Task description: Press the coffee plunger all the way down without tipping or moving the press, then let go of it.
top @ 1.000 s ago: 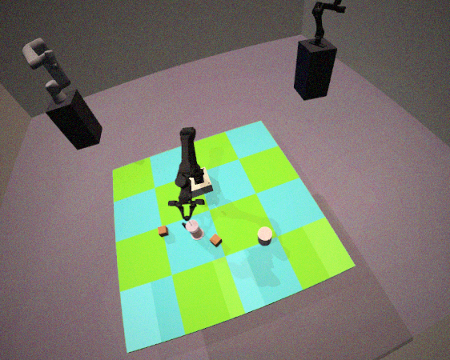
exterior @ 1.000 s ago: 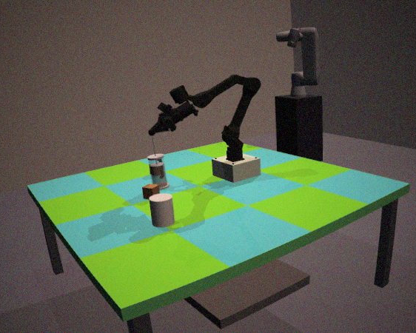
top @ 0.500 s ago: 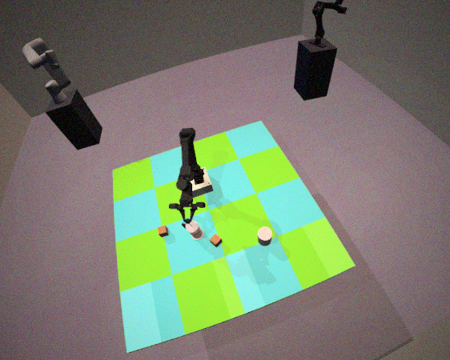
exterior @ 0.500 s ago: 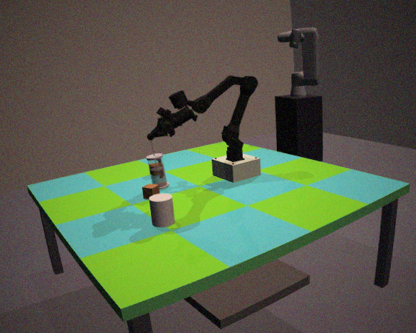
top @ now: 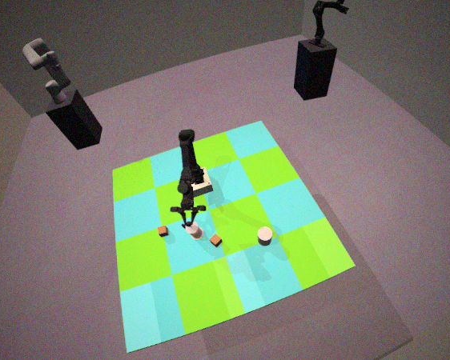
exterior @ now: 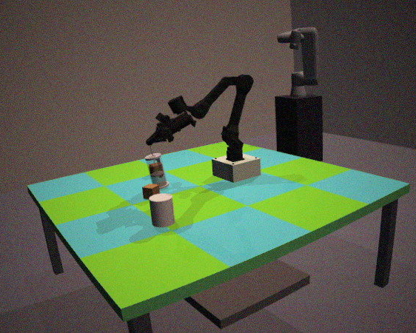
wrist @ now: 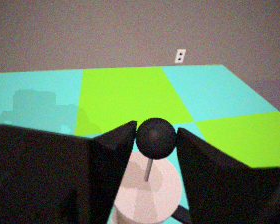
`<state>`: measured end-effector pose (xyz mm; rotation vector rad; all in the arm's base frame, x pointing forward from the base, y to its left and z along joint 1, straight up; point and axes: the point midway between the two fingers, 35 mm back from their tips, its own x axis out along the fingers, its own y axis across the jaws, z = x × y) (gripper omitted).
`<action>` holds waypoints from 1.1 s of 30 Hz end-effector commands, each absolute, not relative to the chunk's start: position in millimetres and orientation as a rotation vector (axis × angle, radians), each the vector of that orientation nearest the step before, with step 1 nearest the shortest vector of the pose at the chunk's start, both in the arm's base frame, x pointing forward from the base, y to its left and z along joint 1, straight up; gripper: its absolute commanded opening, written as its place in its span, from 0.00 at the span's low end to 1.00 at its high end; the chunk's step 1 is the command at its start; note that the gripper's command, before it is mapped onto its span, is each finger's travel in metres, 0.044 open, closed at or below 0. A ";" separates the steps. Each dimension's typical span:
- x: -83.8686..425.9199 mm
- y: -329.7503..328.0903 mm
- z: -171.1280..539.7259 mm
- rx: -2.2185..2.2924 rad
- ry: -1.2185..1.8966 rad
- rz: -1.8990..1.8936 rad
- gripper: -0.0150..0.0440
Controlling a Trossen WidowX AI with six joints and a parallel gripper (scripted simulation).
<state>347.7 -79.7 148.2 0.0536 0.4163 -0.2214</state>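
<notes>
The coffee press point(top: 194, 231) point(exterior: 157, 172) point(wrist: 150, 196) is a clear jar with brown coffee inside and a pale lid. It stands tilted on the checkered table point(top: 209, 296) point(exterior: 282, 207). Its black plunger knob point(wrist: 156, 138) sits on a thin rod that rises a short way above the lid. My gripper point(top: 189, 222) point(exterior: 151, 142) point(wrist: 156, 129) is directly above the press and shut on the knob, one finger on each side. The arm reaches out from its base point(top: 201, 186) point(exterior: 236, 167).
Two orange cubes point(top: 162, 230) point(top: 215, 240) lie to either side of the press; one shows in the exterior view point(exterior: 150, 191). A white cylinder point(top: 264, 235) point(exterior: 161, 209) stands nearby. Two other arms on dark pedestals point(top: 74, 120) point(top: 314, 70) point(exterior: 298, 126) stand off the table.
</notes>
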 end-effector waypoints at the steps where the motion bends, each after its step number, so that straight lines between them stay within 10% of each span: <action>1: 342.4 -78.6 116.4 0.058 0.496 -0.221 0.46; 33: 359.5 -82.0 117.0 0.058 0.494 -0.221 0.46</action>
